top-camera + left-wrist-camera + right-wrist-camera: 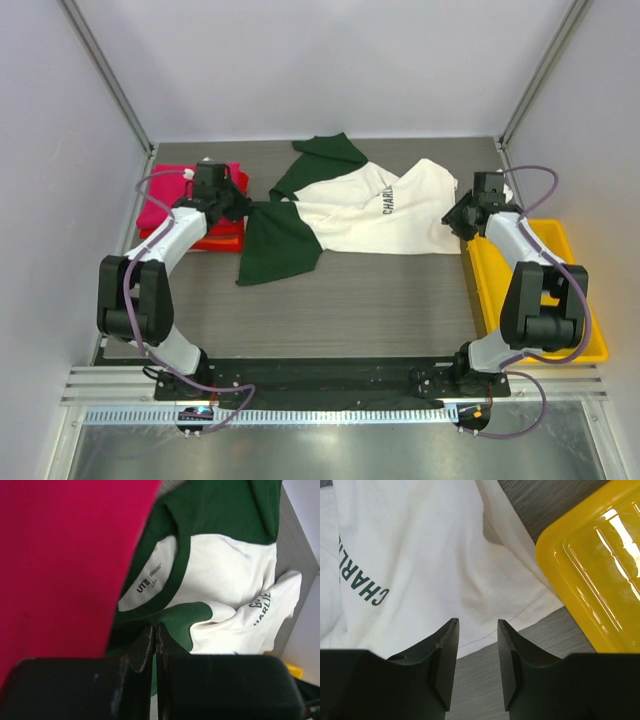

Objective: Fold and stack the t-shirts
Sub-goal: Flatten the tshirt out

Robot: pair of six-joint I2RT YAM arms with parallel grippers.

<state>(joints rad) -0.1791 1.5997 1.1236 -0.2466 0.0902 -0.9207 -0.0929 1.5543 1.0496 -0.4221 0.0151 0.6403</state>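
Note:
A cream-white t-shirt (370,210) with dark green sleeves and collar lies spread across the back of the table, its lettering facing up. My left gripper (240,205) is shut on green cloth near the collar (175,580), where the fabric draws to a point between its fingertips (156,630). Just left of it sits a folded magenta-pink t-shirt (170,195) on top of a red one (215,240). My right gripper (455,222) hovers open over the shirt's white hem (485,630), with nothing between its fingers (445,635).
A yellow plastic tray (580,300) stands along the right edge, close beside the right gripper and the hem (590,570). A loose green sleeve (278,245) trails toward the table's middle. Walls close in the back and both sides.

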